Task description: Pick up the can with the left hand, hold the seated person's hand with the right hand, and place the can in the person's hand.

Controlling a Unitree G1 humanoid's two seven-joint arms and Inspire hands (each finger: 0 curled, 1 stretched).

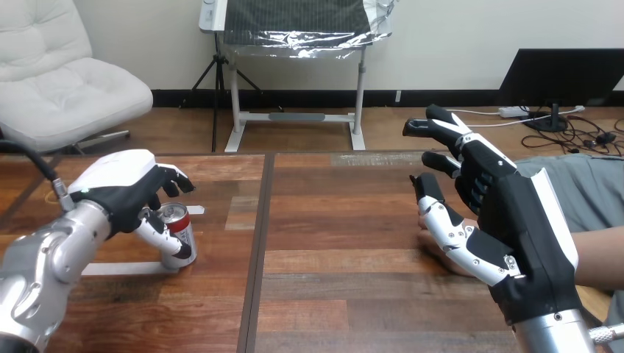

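Observation:
A red and silver can (181, 239) stands upright on the wooden table (353, 220) at the left. My left hand (121, 187) reaches over it from the left, thumb laid against the can's near side and fingers partly open above its top. At the right, my right hand (515, 220) is raised above the table and open, fingers straight and pointing up and left. The person's forearm (600, 257) comes in from the right edge just behind it. The person's hand (441, 259) is mostly hidden behind my right hand, and I cannot tell whether they touch.
White tape strips (118, 269) lie on the table beside the can, with a small one (196, 210) just behind it. A dark seam (257, 243) runs down the table's middle. The person's torso (581, 184) sits at the table's right side.

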